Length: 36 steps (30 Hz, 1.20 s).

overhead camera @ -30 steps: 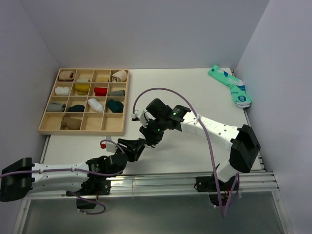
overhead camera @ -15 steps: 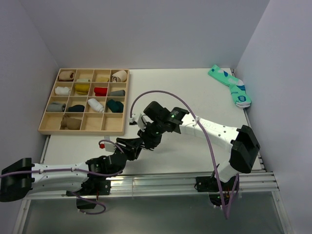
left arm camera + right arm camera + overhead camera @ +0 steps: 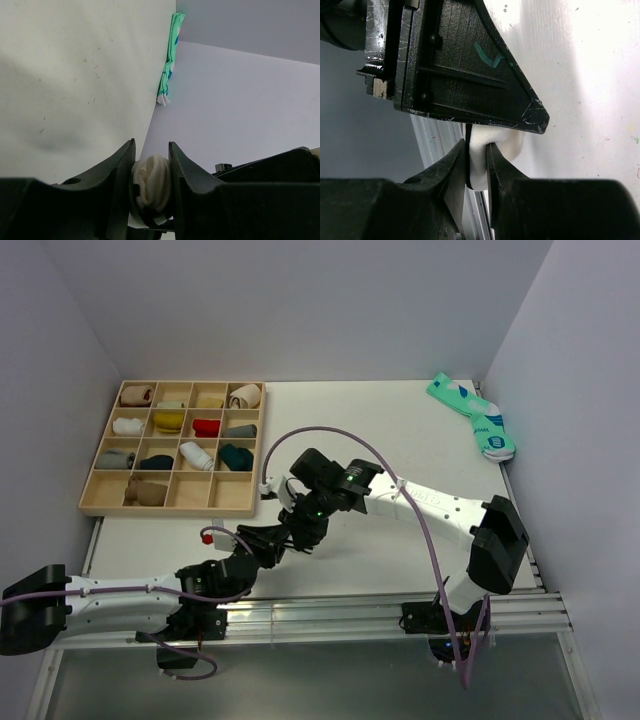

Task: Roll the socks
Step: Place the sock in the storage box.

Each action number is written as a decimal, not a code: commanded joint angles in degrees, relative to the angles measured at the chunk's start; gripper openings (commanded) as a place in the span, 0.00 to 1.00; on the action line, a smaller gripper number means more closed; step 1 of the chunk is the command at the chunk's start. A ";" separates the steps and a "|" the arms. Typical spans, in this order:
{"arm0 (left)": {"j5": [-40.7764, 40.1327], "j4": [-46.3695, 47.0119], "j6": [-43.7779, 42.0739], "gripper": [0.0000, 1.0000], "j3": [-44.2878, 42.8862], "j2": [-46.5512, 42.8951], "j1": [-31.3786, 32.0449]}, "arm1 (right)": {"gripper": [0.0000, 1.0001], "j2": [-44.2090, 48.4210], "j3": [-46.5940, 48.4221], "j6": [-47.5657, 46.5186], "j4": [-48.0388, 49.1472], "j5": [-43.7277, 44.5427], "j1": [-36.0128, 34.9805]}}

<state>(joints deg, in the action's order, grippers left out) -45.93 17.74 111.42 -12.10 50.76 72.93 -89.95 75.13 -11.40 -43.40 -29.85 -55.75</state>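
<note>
Where the two arms meet, centre-front of the surface (image 3: 400, 440), the L pincer (image 3: 151, 146) is clamped on a bunched white sock (image 3: 150, 182), fabric filling the gap btwn its fingers. The R pincer (image 3: 477, 146) pinches a thin fold of the same sock. Only marking: a green tick-shaped scrawl (image 3: 487, 55) on the L pincer's black shell, no legible text. Far right, the teal pair (image 3: 472, 416) lies against the wall (image 3: 560, 390). Far left sits the tray (image 3: 95, 508) w/ rolled socks (image 3: 205, 427). Bare surface runs btwn them.
</note>
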 commanded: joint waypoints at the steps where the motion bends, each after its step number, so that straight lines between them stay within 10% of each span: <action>1: -2.06 2.74 -1.81 0.36 0.23 -0.93 -0.42 | 0.04 -1.19 2.82 0.41 -1.69 -2.76 -0.85; 5: -2.06 2.83 -4.18 0.31 0.32 -1.98 -0.42 | 0.04 -2.07 3.44 0.41 -2.04 -2.94 -0.59; 10: -1.80 0.81 -9.10 0.00 -0.82 -3.21 -0.76 | 0.08 -4.00 5.11 -1.08 -2.92 -2.41 -0.07; 20: 13.23 -1.46 -23.78 0.00 -6.44 -4.09 -15.43 | 0.62 -1.55 11.79 -6.53 -10.65 -0.13 6.43; 36: 55.75 -15.70 -45.75 0.00 -29.46 12.41 -69.70 | 0.67 10.50 16.16 -16.55 -16.89 9.79 26.56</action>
<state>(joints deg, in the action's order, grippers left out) -4.47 5.52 73.58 -37.06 59.86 12.23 -82.96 85.80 -27.05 -58.08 -23.14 -30.13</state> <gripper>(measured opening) 0.273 0.664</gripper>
